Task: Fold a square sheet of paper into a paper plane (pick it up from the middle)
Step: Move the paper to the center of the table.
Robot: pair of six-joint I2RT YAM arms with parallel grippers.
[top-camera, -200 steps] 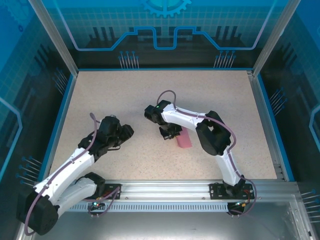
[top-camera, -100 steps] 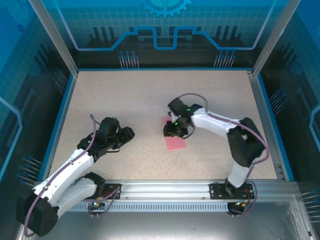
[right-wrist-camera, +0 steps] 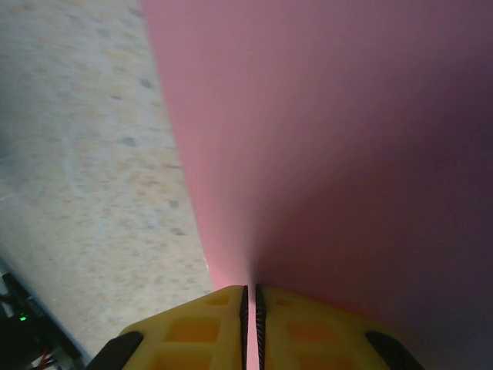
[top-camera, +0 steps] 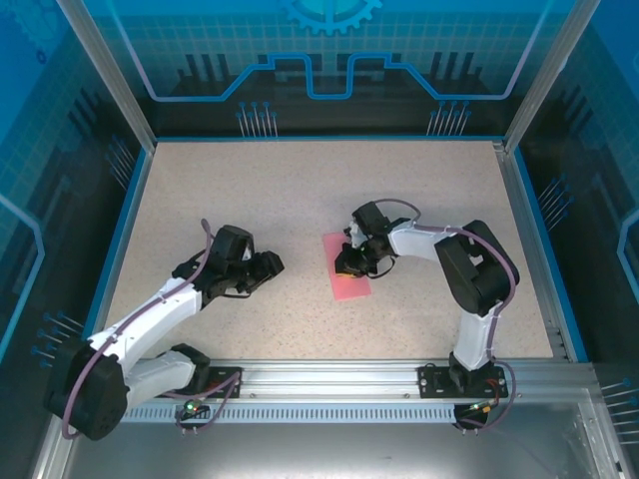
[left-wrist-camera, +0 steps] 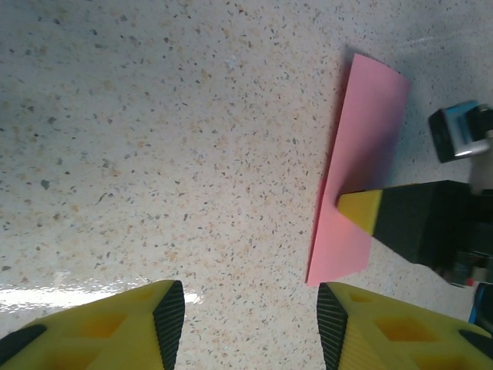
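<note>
- Found the pink-red sheet of thin paper (top-camera: 351,287) lying on the speckled beige tabletop (top-camera: 250,190), a little right of centre and closer to the right arm's side.
- Saw it from the left wrist camera as a narrow oblong rather than a full square, with a thin shadow along one long edge.
- Noted the right hand (top-camera: 349,261) resting on the sheet, with yellow fingertips (right-wrist-camera: 208,324) pressed together and only a hairline slit between them.
- Could not tell whether any paper was nipped in that slit or merely lay under the tips.
- Spotted, in the left wrist view, one yellow tip of that hand touching the paper close to its edge.
- Found the left hand (top-camera: 268,267) well apart from the sheet, off to its left, over bare tabletop.
- Saw two yellow fingers (left-wrist-camera: 115,331) there spread wide, with nothing between them but the speckled surface.
</note>
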